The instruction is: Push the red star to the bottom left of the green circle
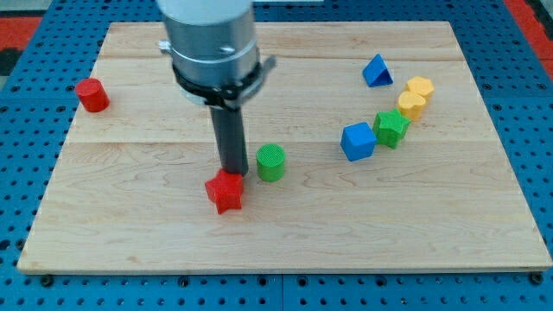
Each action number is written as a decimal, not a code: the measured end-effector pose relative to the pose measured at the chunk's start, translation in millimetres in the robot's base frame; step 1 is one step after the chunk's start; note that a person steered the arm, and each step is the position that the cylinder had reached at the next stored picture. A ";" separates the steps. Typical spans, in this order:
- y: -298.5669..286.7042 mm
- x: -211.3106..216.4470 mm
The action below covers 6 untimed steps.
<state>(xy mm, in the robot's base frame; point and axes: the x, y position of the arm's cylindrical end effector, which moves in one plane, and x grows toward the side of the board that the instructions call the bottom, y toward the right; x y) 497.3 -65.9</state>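
Observation:
The red star lies on the wooden board, below and to the left of the green circle, about a block's width from it. My tip stands at the star's top edge, touching or nearly touching it, just left of the green circle. The rod rises to the grey arm body at the view's top.
A red cylinder sits at the far left. On the right are a blue cube, a green star, a yellow block and a blue triangle. The board lies on a blue pegboard.

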 end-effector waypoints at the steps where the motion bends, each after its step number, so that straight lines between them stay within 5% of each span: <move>1: -48.4 -2.7; 3: 12.1 16.8; 5: -237.9 -14.7; 6: -238.8 -25.8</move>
